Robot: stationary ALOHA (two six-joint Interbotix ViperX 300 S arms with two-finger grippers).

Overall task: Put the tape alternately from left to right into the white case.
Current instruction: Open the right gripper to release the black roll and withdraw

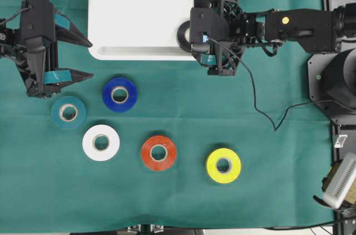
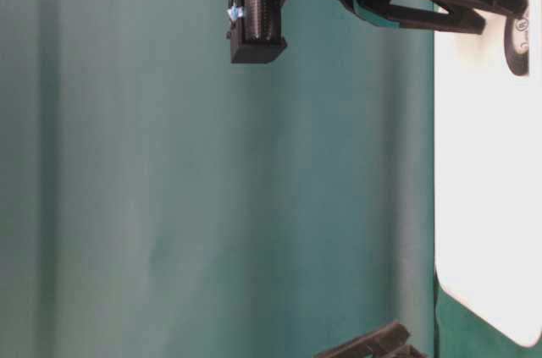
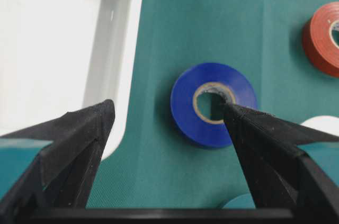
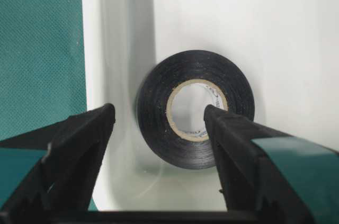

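Observation:
The black tape (image 4: 196,62) lies in the white case (image 4: 265,23), in the corner close to its rim. My right gripper (image 4: 159,108) hangs open over it, and the roll is not clamped. From above, the black roll (image 1: 182,34) peeks out beside the right gripper (image 1: 196,38) at the case's (image 1: 150,13) near right corner. My left gripper (image 1: 90,59) is open and holds nothing, left of the case. In its wrist view the blue tape (image 3: 185,107) lies ahead of the left gripper (image 3: 167,110). On the cloth lie blue (image 1: 119,94), teal (image 1: 68,113), white (image 1: 100,143), red (image 1: 158,153) and yellow (image 1: 223,165) rolls.
A green cloth (image 1: 267,190) covers the table. A black cable (image 1: 261,110) trails from the right arm across the cloth. The right arm's base (image 1: 334,79) and other gear stand at the right edge.

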